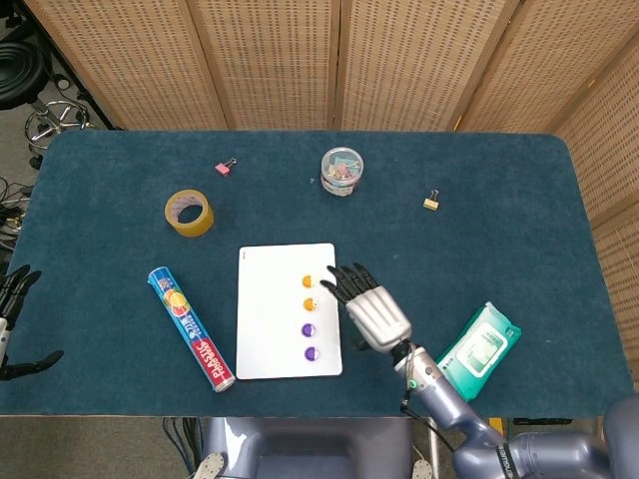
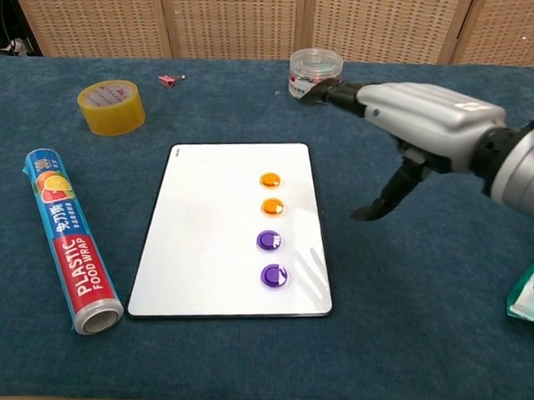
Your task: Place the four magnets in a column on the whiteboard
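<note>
In the head view, the whiteboard [image 1: 288, 310] is lying flat on the blue table [image 1: 499, 220], and four magnets are sitting on its right half in a straight column: two orange magnets [image 1: 308, 280] at the top and two purple magnets [image 1: 309, 329] below them, each a little apart from the next. The right hand [image 1: 370, 309] is hovering just beside the board's right edge, its fingers spread and holding nothing, the dark fingertips [image 1: 330, 284] pointing toward the upper magnets without touching them. The left hand [image 1: 14, 319] is showing only at the far left edge of the frame, off the table, dark fingers apart and nothing in them. A roll of plastic wrap [image 1: 190, 327] is lying diagonally left of the board, a ring of yellow tape [image 1: 189, 213] is sitting beyond it, and a green wipes packet [image 1: 478, 351] is resting to the right of the hand. A clear jar of clips [image 1: 341, 171] is standing near the far side, with a pink binder clip [image 1: 226, 167] and a gold binder clip [image 1: 431, 202] well apart from it.

In the chest view, the right hand [image 2: 403, 126] is hanging above the table to the right of the whiteboard [image 2: 212, 233], fingers extended and separated, the thumb drooping down. The column of orange magnets [image 2: 271, 192] and purple magnets [image 2: 271, 258] is lying uncovered on the board.
</note>
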